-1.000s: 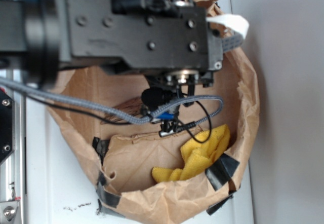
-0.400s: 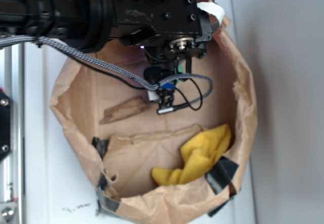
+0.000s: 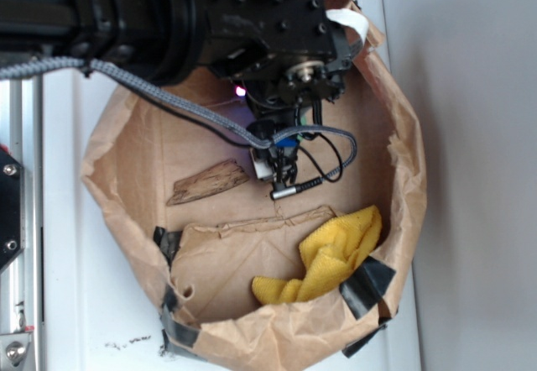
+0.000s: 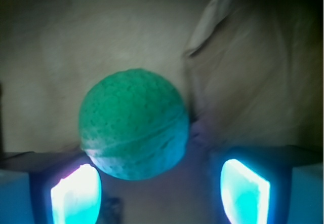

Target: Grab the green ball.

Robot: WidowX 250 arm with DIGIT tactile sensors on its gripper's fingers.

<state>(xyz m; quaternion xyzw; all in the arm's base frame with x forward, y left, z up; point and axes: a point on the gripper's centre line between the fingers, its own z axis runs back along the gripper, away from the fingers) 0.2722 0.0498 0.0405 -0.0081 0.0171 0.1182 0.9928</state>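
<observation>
Resting on brown paper (image 4: pixel 126 36), the green ball (image 4: pixel 134 123) faces the gripper's (image 4: pixel 159 191) spread fingers.

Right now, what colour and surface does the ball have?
The ball is mint green with a finely dimpled surface, seen best in the wrist view.

A robotics lab bench, by the look of it: a white tabletop (image 3: pixel 67 304) with a metal rail (image 3: pixel 21 220) bolted along its left edge, a plain grey wall (image 3: pixel 478 169) at right, and a taped brown paper bag (image 3: pixel 403 136) serving as a makeshift bin.
</observation>
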